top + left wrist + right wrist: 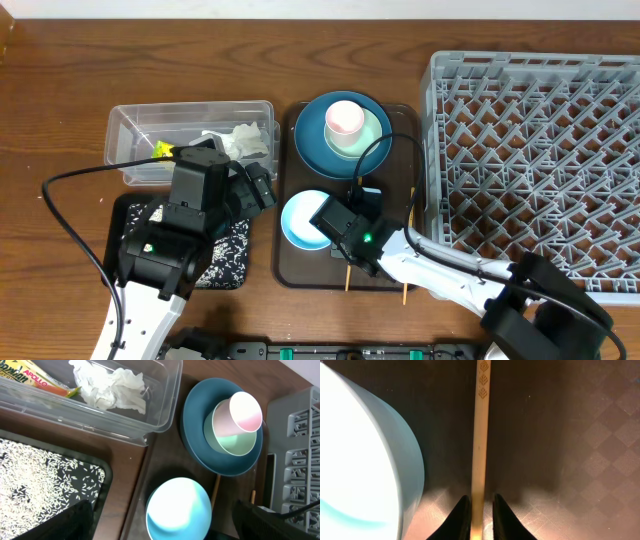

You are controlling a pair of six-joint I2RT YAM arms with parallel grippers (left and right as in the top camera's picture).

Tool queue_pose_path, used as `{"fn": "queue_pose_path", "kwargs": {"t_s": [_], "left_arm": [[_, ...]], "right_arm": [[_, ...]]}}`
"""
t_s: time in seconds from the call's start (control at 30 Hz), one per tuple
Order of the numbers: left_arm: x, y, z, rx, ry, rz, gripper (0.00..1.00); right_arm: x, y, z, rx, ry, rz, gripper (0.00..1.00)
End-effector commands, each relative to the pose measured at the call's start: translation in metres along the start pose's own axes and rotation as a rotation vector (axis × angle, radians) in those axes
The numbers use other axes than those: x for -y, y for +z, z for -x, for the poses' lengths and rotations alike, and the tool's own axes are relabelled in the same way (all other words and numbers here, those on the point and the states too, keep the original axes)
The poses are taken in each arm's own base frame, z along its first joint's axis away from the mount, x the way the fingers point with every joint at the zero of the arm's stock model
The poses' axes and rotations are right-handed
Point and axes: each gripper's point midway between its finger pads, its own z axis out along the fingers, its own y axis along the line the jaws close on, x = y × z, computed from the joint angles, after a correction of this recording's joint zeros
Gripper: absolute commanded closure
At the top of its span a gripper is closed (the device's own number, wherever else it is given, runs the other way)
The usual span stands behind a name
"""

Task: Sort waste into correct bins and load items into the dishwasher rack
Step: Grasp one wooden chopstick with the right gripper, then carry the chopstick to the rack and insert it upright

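Note:
The clear tub (130, 125) holds the crumpled tissue (245, 140) and the yellow-green wrapper (162, 150); both also show in the left wrist view, tissue (112, 387) and wrapper (35, 375). White grains (40, 475) lie in the black tray (235, 255). The dark blue plate (310, 140) carries the green bowl (372, 130) and the pink cup (344, 118). My left gripper (262, 190) is open, raised to the left of the pale blue bowl (177, 510). My right gripper (481, 505) is part open around a chopstick (481, 435) lying on the brown tray beside that bowl (360, 450).
The brown serving tray (290, 270) sits between the bins and the grey rack (540, 150), which shows no items in it. A second chopstick (405, 292) lies along the tray's right side. My right arm reaches in from the lower right.

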Motion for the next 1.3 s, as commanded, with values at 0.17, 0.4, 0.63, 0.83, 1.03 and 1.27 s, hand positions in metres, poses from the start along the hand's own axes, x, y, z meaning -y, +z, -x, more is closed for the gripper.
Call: {"fn": "queue_pose_path", "kwargs": {"t_s": [0.17,0.4,0.63,0.83,1.03,1.27], "left_arm": [[0.001,-0.003,0.006,0.019,-0.001,0.0,0.09],[0.001,-0.003,0.006,0.019,-0.001,0.0,0.09],[0.001,-0.003,0.006,0.019,-0.001,0.0,0.09],[0.001,-0.003,0.006,0.019,-0.001,0.0,0.09],[0.001,-0.003,0.006,0.019,-0.001,0.0,0.09],[0.001,-0.003,0.006,0.019,-0.001,0.0,0.09]], "right_arm": [[0.012,0.004,0.0,0.004,0.007,-0.047,0.87],[0.015,0.006,-0.002,0.002,0.017,-0.053,0.87],[0.018,0.006,-0.002,0.006,0.031,-0.061,0.94],[0.017,0.006,-0.002,0.007,0.031,-0.059,0.99],[0.008,-0.008,0.011,0.041,-0.036,-0.024,0.99],[0.02,-0.068,0.06,0.2,-0.139,-0.003,0.99]]}}
